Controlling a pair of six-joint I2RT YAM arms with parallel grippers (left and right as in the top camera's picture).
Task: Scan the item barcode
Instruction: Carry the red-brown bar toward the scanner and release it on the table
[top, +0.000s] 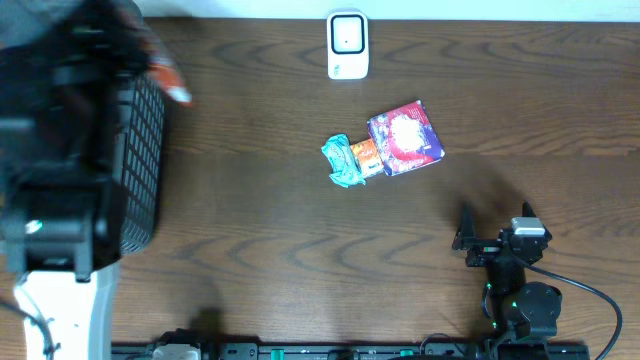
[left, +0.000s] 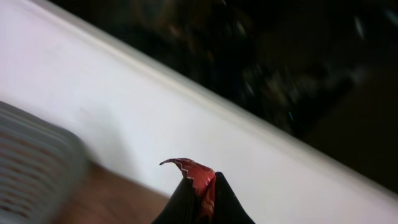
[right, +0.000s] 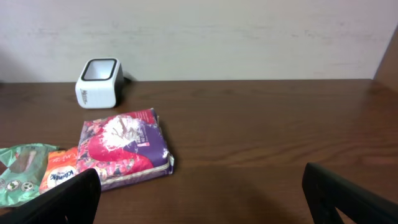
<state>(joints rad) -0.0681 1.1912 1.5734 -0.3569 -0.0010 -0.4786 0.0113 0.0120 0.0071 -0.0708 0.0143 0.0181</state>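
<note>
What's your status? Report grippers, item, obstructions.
Left gripper shut on red packet. Right gripper open, empty. Scanner at far edge, nothing on it; three packets lie mid-table, short of it.

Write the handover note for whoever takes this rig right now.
Left gripper: shut on a red foil wrapper, held up by the grey mesh basket at the table's left.
Right gripper: open, empty, low at the right near edge.
Things: the white box-shaped barcode scanner stands at the far edge. In front of it on the brown wooden table lie a purple-and-red packet, a small orange packet and a crumpled teal packet.
Done: one item picked up; whether it was scanned cannot be told.
Left: probably the three packets on the table.
</note>
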